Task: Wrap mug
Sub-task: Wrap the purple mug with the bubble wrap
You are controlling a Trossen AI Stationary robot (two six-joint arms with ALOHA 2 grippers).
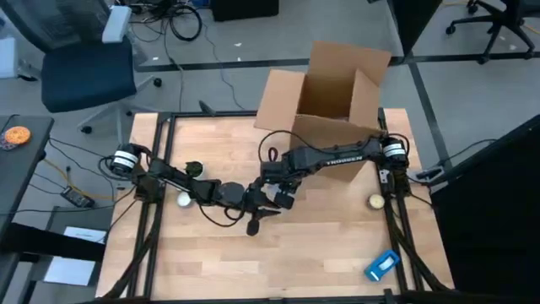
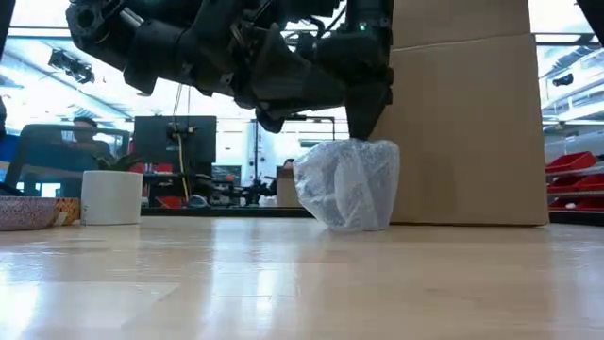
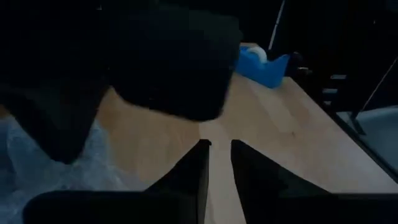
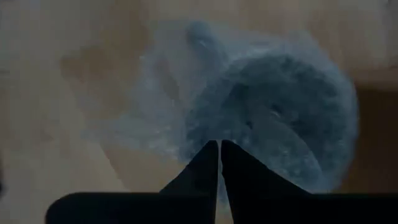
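Note:
The mug (image 2: 349, 189) is covered in clear bubble wrap and stands upright on its base on the wooden table, in front of the cardboard box. My right gripper (image 2: 366, 127) comes down on its top from above, fingers shut; the right wrist view looks down on the wrapped mouth (image 4: 273, 112). My left gripper (image 1: 253, 224) hovers just to the mug's near-left. Its fingers (image 3: 205, 162) stand a narrow gap apart with nothing between them. The wrap (image 3: 62, 168) shows beside it. My right gripper meets the bubble wrap at the top of the mug (image 2: 355, 144) with the tips of its shut fingers (image 4: 211, 162). The fingers point down from above, over the wrapped mouth. The mug stays upright with its base on the table.
An open cardboard box (image 1: 329, 93) stands at the table's far side, right behind the mug. A blue tape dispenser (image 1: 381, 264) lies near the front right corner. Small white round things sit at the left (image 1: 183, 200) and right (image 1: 375, 201). Bare wood lies along the near edge.

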